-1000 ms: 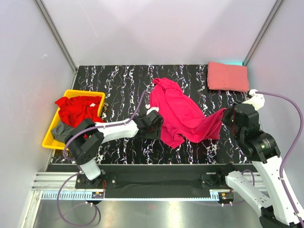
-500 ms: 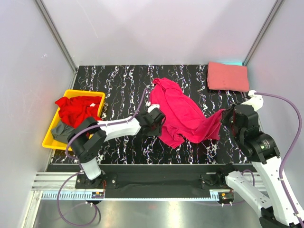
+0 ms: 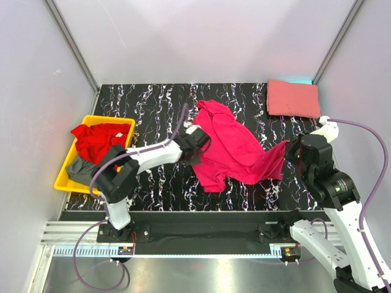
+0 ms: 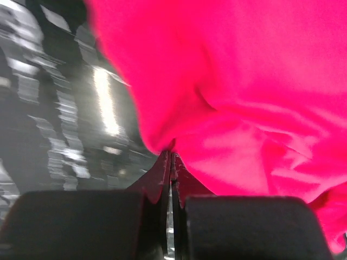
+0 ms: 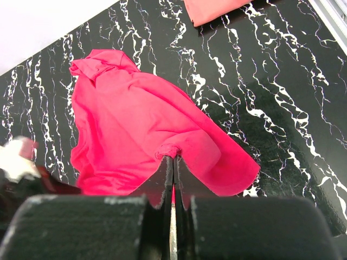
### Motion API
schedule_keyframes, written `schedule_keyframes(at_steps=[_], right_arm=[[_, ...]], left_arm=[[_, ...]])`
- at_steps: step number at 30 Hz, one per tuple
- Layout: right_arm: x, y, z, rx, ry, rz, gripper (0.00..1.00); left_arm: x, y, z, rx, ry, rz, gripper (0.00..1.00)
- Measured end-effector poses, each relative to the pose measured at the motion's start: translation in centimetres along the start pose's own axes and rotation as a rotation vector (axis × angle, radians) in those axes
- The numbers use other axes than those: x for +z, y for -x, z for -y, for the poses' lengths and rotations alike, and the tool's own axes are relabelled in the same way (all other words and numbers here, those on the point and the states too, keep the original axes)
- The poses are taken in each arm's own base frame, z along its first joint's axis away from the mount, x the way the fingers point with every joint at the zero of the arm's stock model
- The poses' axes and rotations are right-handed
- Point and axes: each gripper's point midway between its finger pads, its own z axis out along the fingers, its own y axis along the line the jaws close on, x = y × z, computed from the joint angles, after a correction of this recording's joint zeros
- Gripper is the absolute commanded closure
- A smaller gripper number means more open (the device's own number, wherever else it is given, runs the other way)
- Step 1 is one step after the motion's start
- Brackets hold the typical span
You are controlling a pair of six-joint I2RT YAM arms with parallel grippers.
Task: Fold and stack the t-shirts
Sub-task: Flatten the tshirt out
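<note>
Cloth is caught at both of my arms. My left fingers (image 4: 167,168) are pressed together with no gap between the tips, and a rounded fold at the edge of the magenta t-shirt (image 3: 235,149) sits right at their point, nipped between them. From the left wrist the shirt fills the upper right of the view, and the black, white-veined surface (image 3: 153,104) shows blurred on the left.

My right fingers (image 5: 168,168) are closed just as tightly on a small pucker of the same shirt, near its right-hand edge. From the right wrist the garment spreads away from that pinch across the marbled surface, with a bunched end at the far side.

Seen from above, the magenta t-shirt lies rumpled in the middle of the surface, stretched between my two arms — the left fingers (image 3: 195,143) at its left edge, the right fingers (image 3: 292,149) at a corner drawn up toward the right.

The salmon t-shirt (image 3: 293,97) rests folded flat in the far right corner, well apart from the magenta one. At the left edge the yellow bin (image 3: 64,177) holds the red t-shirt (image 3: 101,139), heaped and spilling over its rim, and the grey t-shirt (image 3: 79,168) is bunched beside it at the near end of the bin.
</note>
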Motion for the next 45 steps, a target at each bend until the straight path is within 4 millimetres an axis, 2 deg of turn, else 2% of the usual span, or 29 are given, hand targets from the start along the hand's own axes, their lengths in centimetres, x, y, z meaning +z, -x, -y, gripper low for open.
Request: schedule_keyframes(at_steps=[6, 8, 10, 12, 14, 16, 19, 25, 28, 33, 43, 45], right_arm=[[0.0, 0.0, 0.0, 0.000, 0.001, -0.001, 1.00], [0.1, -0.3, -0.1, 0.001, 0.007, -0.009, 1.00], [0.3, -0.8, -0.3, 0.004, 0.019, -0.024, 1.00], [0.4, -1.3, -0.5, 0.007, 0.031, -0.040, 1.00], [0.5, -1.6, -0.6, 0.010, 0.038, -0.050, 1.00], [0.6, -1.9, -0.9, 0.013, 0.051, -0.060, 1.00], [0.8, -2.3, -1.4, 0.016, 0.073, -0.076, 1.00], [1.3, -3.5, -1.6, 0.017, 0.087, -0.111, 1.00], [1.4, -3.7, -1.7, 0.018, 0.093, -0.118, 1.00], [1.4, -3.6, -1.9, 0.021, 0.101, -0.114, 1.00], [1.5, -3.4, -2.3, 0.024, 0.113, -0.109, 1.00], [1.5, -3.4, -2.3, 0.022, 0.113, -0.108, 1.00]], left_arm=[[-2.0, 6.8, -6.7, -0.119, 0.056, 0.110, 1.00], [-2.4, 8.5, -8.6, -0.147, 0.076, 0.131, 1.00], [-2.4, 9.5, -9.5, -0.153, 0.083, 0.140, 0.90], [-2.5, 9.8, -9.9, -0.143, 0.083, 0.137, 0.69], [-2.5, 9.7, -10.2, -0.126, 0.083, 0.130, 0.60], [-2.6, 9.3, -10.3, -0.109, 0.089, 0.114, 0.53], [-3.0, 8.5, -10.8, -0.107, 0.100, 0.096, 0.53], [-6.4, 3.8, -13.1, -0.180, 0.096, 0.103, 0.52], [-7.1, 2.0, -13.7, -0.201, 0.080, 0.113, 0.53], [-5.7, -0.2, -13.6, -0.182, 0.058, 0.051, 0.55], [-1.7, -4.3, -13.1, -0.167, 0.010, -0.092, 0.60], [-1.6, -4.5, -13.0, -0.170, 0.000, -0.095, 0.59]])
